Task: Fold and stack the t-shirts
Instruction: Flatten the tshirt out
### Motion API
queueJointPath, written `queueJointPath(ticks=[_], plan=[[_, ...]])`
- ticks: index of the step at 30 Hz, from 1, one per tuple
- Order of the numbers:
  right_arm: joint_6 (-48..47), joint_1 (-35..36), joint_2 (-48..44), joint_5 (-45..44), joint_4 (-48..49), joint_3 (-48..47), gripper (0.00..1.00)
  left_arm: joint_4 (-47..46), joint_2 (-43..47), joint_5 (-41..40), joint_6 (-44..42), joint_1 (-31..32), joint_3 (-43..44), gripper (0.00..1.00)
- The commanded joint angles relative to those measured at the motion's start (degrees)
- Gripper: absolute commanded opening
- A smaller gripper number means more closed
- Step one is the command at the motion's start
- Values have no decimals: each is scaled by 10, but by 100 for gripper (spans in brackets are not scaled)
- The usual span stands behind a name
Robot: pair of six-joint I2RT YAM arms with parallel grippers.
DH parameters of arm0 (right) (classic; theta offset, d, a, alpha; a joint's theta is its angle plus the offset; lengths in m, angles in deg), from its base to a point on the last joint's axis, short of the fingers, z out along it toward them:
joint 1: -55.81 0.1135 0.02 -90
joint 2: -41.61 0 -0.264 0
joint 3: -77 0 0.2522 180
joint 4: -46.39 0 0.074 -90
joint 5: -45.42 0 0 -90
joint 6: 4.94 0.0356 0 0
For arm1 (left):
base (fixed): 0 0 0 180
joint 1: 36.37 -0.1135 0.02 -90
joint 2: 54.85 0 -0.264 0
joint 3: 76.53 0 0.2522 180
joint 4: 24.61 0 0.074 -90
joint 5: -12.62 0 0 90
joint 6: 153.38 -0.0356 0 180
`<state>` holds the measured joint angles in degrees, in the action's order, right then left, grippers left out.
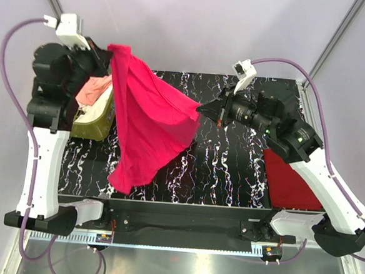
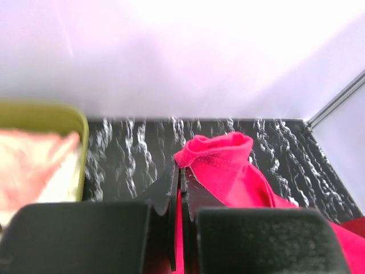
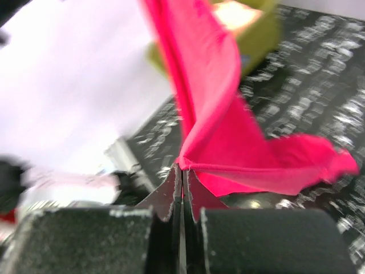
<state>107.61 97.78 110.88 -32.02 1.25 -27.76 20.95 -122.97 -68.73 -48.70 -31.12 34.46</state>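
My left jaws are pinched shut on one bunched edge of the hot pink shirt (image 1: pixel 152 122), the cloth squeezed flat between them in the left wrist view, where a rolled hem (image 2: pixel 219 149) bulges just past the tips. My right jaws are closed too, nipping another edge of the same shirt (image 3: pixel 228 142); from there the cloth fans away in a taut sheet.

From above, the shirt hangs stretched between the two grips, raised over the left half of the counter (image 1: pixel 230 172). The left grip is the higher one, out beyond the far left corner, and the right grip sits near the middle of the counter. The loose bulk sags in a long point toward the near edge. I cannot tell whether that tip touches the surface.

Behind the shirt, at the left edge of the counter, stands the olive-green tub (image 1: pixel 95 124) with a peach-pink shirt (image 1: pixel 93 90) crumpled inside. A dark red shirt (image 1: pixel 289 179) lies folded flat in the near right corner, partly under my right arm (image 1: pixel 318 165).
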Motion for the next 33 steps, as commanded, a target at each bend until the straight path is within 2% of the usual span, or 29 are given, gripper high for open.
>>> queueJointPath(ticks=[1, 6, 9, 10, 15, 18, 23, 24, 26, 27, 28, 29, 31, 32, 33], plan=[[-11, 5, -19, 126, 47, -48, 0, -44, 1, 17, -72, 11, 112, 0], [14, 8, -30, 206, 46, -87, 0, -34, -6, 7, -106, 20, 259, 0], [30, 14, -34, 246, 50, -94, 0, -44, 1, 24, -117, 20, 317, 0], [34, 14, -38, 252, 55, -94, 0, -58, 10, 28, -116, 20, 317, 0], [67, 15, -44, 301, 93, -91, 0, -199, 106, 40, -100, 20, 210, 0], [75, 15, -61, 295, 122, -51, 0, -204, 92, 47, -84, 20, 198, 0], [63, 14, -120, 179, 127, 66, 0, -245, 26, 101, -11, 20, 109, 0], [60, 14, -141, 116, 124, 85, 0, -264, -9, 110, 1, 21, 95, 0], [65, 13, -164, 47, 125, 163, 0, -283, -74, 131, 17, 40, 54, 0], [66, 13, -186, -33, 113, 188, 0, -284, -98, 125, 9, 54, 44, 0], [72, 14, -198, -78, 104, 245, 0, -285, -123, 93, -5, 89, 35, 0], [73, 11, -209, -161, 95, 275, 0, -285, -180, 71, -34, 108, 22, 0], [86, 5, -237, -239, 84, 358, 0, -272, -262, 30, -53, 154, 37, 0], [99, -20, -242, -274, 59, 380, 0, -210, -369, 11, -68, 169, 111, 0], [132, -41, -245, -312, 33, 403, 0, -164, -432, -5, -77, 185, 168, 7]])
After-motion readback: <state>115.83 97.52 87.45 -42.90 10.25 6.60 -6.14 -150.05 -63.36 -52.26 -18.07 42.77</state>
